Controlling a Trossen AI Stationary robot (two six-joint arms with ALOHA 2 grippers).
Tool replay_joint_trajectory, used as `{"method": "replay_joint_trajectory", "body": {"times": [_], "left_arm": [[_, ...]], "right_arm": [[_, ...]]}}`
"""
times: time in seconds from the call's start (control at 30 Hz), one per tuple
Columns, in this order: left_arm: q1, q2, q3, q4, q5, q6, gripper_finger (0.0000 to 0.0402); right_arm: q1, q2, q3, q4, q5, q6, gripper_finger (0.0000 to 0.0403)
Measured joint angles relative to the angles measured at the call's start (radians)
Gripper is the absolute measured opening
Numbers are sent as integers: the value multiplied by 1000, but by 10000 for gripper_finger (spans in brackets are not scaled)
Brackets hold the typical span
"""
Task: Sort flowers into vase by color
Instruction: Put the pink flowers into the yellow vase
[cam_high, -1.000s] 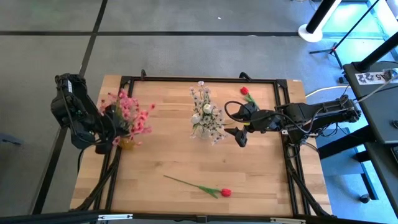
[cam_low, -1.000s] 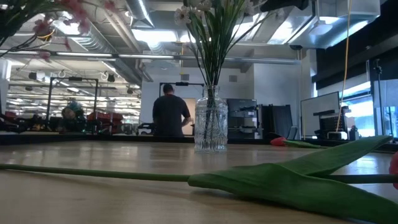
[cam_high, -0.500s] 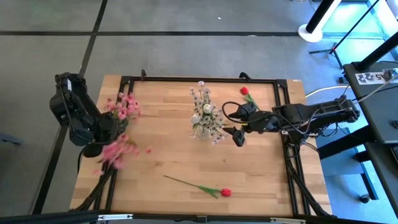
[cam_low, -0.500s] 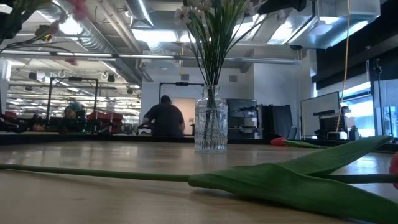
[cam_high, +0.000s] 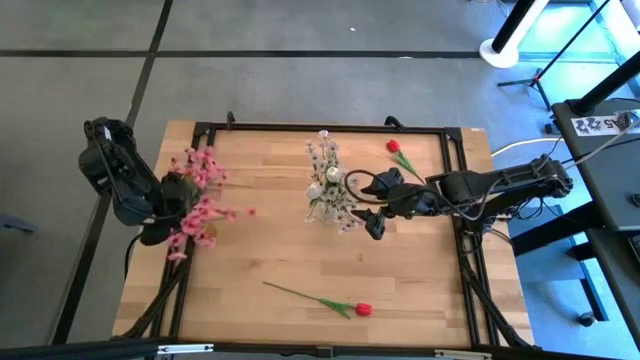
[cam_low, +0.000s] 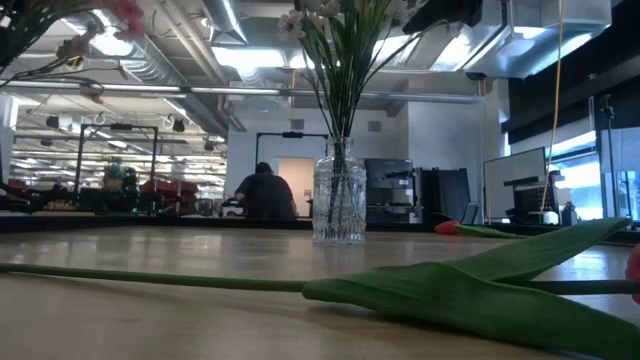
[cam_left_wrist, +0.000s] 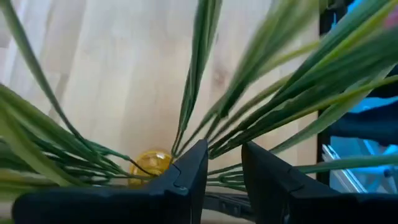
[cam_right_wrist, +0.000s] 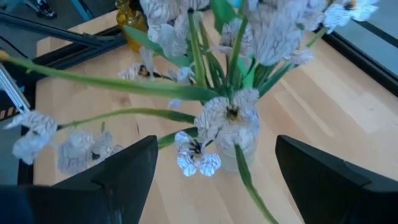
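Pink flowers (cam_high: 195, 195) fan out in front of my left gripper (cam_high: 165, 205) at the table's left edge. In the left wrist view their green stems (cam_left_wrist: 205, 74) radiate from a small yellow vase (cam_left_wrist: 149, 165), and some run between my fingers, which stand a little apart. White flowers (cam_high: 325, 160) stand in a clear glass vase (cam_low: 338, 205) at the table's middle. My right gripper (cam_high: 372, 215) is wide open just right of that vase, holding nothing. One red flower (cam_high: 398, 150) lies at the far right and another (cam_high: 362, 309) near the front edge. My left gripper has green stems (cam_left_wrist: 219, 167) of the pink flowers passing through the narrow gap between its two fingers (cam_left_wrist: 189, 177), close to the yellow vase. Whether the fingers touch these stems, I cannot tell.
A black frame (cam_high: 455, 200) runs around the wooden tabletop (cam_high: 280, 250). The long leaf (cam_low: 470, 290) of the near red flower lies flat across the front of the table. People show in the room beyond the table.
The pink flowers have swung about: from a tight bunch over the yellow vase they swept toward the near edge, and they now stand spread wider. My right gripper has crept toward the table's left, closer to the glass vase, and has stayed wide open.
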Motion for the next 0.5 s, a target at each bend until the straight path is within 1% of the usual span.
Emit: {"method": "replay_joint_trajectory", "body": {"times": [0.1,0.27,0.33,0.4,0.5], "left_arm": [[37,-18,0,0,-2,24,99],[107,-35,0,0,4,86,120],[128,-44,0,0,43,100,131],[144,-53,7,-2,104,108,141],[158,-51,25,0,179,120,148]], "right_arm": [[0,11,-1,-3,-12,0,326],[0,29,0,-2,-37,0,326],[0,36,-1,-13,-40,0,326],[0,42,-1,-9,-47,0,326],[0,45,-1,-14,-61,-7,326]]}}
